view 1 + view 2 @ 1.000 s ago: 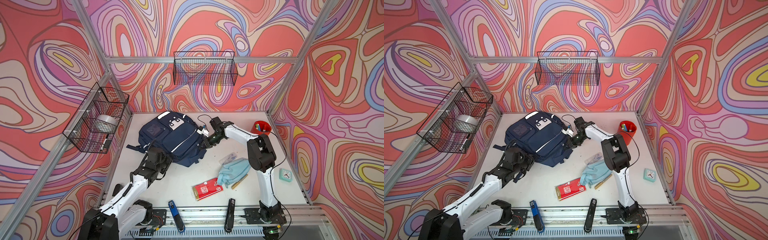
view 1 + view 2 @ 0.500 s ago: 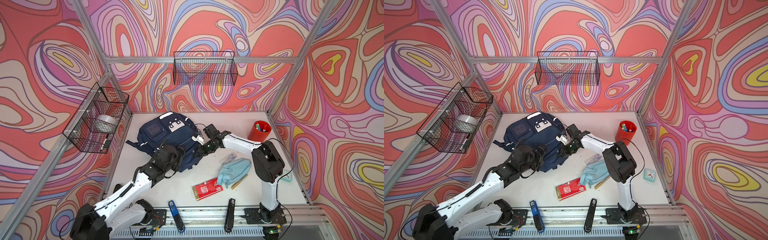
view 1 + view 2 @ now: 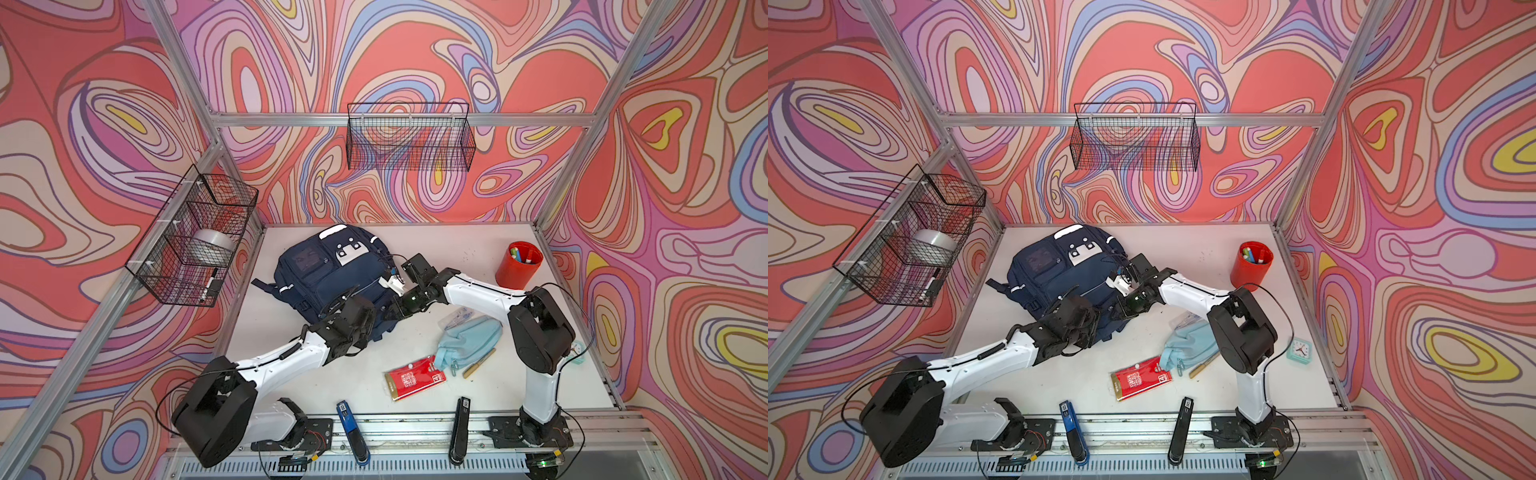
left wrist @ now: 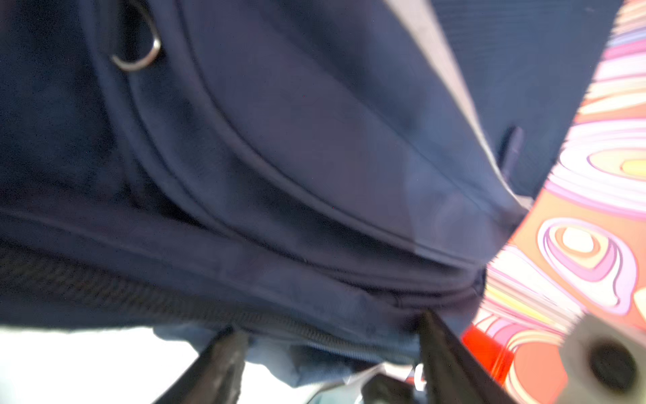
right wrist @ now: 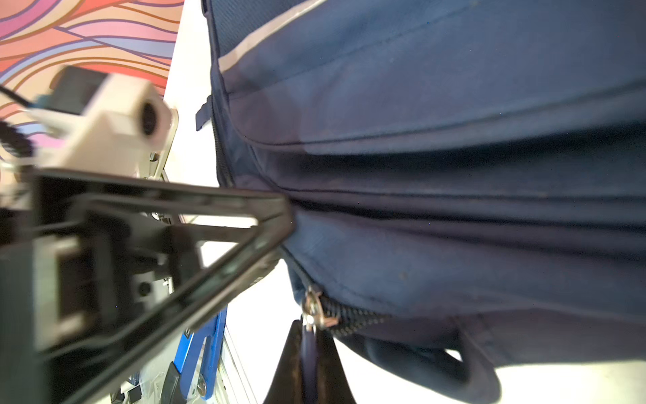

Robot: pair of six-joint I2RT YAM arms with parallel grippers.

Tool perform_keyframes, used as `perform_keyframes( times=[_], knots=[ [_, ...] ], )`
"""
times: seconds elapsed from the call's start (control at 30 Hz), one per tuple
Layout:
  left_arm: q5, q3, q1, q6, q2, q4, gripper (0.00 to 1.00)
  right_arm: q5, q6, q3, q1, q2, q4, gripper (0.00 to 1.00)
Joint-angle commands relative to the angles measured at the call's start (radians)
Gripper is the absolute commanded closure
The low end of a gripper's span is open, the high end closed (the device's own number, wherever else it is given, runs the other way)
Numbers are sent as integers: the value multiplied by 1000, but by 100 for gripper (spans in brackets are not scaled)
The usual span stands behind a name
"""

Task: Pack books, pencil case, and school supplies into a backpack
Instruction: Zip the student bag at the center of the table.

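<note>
Grippers of both arms meet at the backpack, which lies flat with its pockets up on the back left part of the desk, its white patch toward the back edge. Both work at the backpack's corner nearest the middle of the desk. The right gripper is closed tight on the zip pull, a narrow navy tab pinched between its two dark fingers just below the metal slider, at the end of a black zip along the backpack's side. The left gripper has its fingers about half spread, their tips against the navy fabric beside a zip, with a fold of that fabric lying between them. Whether they clamp the fold or only touch it, I cannot tell. In the right wrist view one left finger presses its tip into a seam of the backpack. The pencil case lies on the right half of the desk, well apart from the backpack, with one end touching a corner of the red packet, which sits nearer the front edge. A tan pen lies just beside the case, and a clear packet touches its far end. A red cup of markers stands near the back right corner. A blue stapler and a black stapler lie along the front edge, and a small clock sits at the right edge.
</note>
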Motion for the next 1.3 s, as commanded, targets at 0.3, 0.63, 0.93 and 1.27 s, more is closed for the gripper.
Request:
perform_keyframes(
  times=[0.3,0.63,0.93,1.27],
  knots=[
    [18,3,-3,83,-18,-72,100,1,-81,7,-14,2,-34,100],
    [37,-57,41,254,-201,-302,100,-144,-167,170,-158,111,-152,100],
    [19,-30,117,417,-308,-387,100,-214,-213,270,-233,239,-204,100],
    [38,15,167,566,-422,-486,100,-209,-224,402,-279,346,-197,100]
  ],
)
